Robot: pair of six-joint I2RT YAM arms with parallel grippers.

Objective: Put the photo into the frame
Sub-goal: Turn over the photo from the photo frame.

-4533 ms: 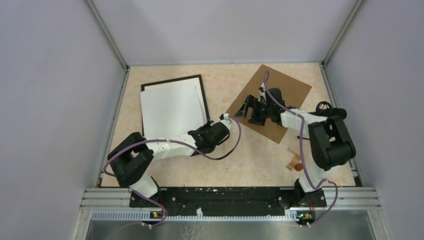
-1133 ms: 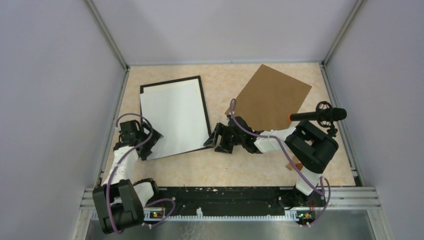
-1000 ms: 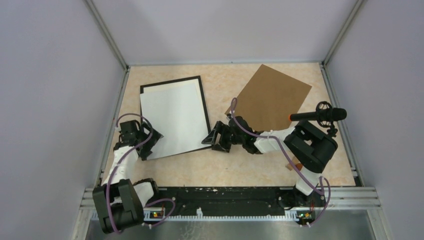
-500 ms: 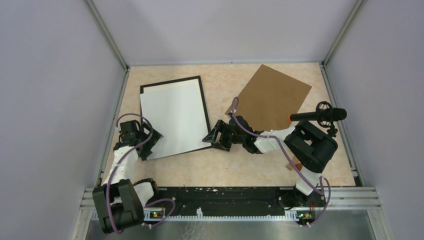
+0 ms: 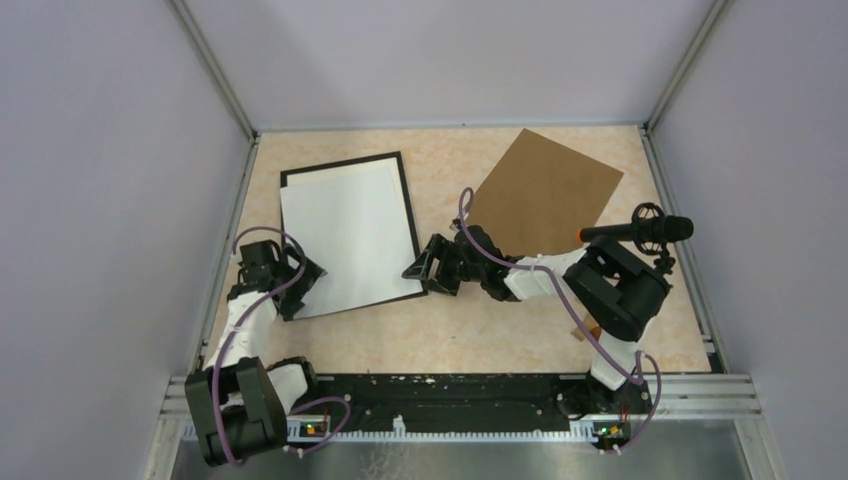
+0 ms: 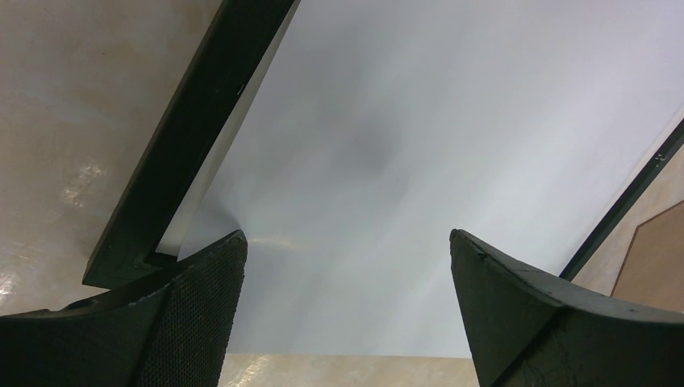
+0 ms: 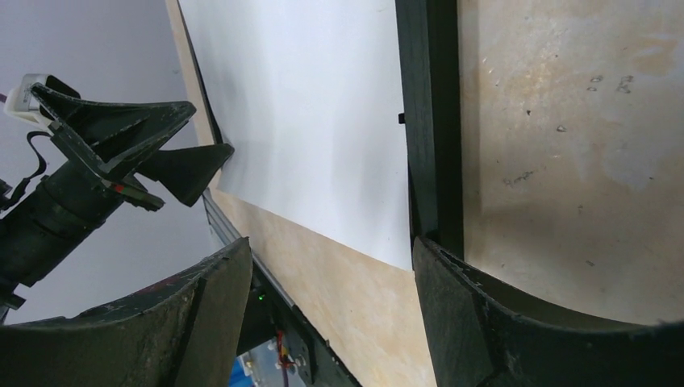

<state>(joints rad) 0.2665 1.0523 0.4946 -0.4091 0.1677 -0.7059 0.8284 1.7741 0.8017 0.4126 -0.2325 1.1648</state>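
Since a second ago the right gripper point(image 5: 420, 277) has crept leftward to the near right corner of the frame point(image 7: 427, 121), while the left gripper point(image 6: 347, 242) has stayed put. Both sets of fingers are released and hold nothing: the left spread wide, the right partly. The photo point(image 5: 345, 230) lies skewed on the frame, its near left corner between the left fingers and its near edge sticking out past the border. The frame's side bar ends just at one right finger (contact I cannot confirm). Squaring up looks to be the step in hand; next, the sheet probably needs nudging away from the fingertips, frame steadied.
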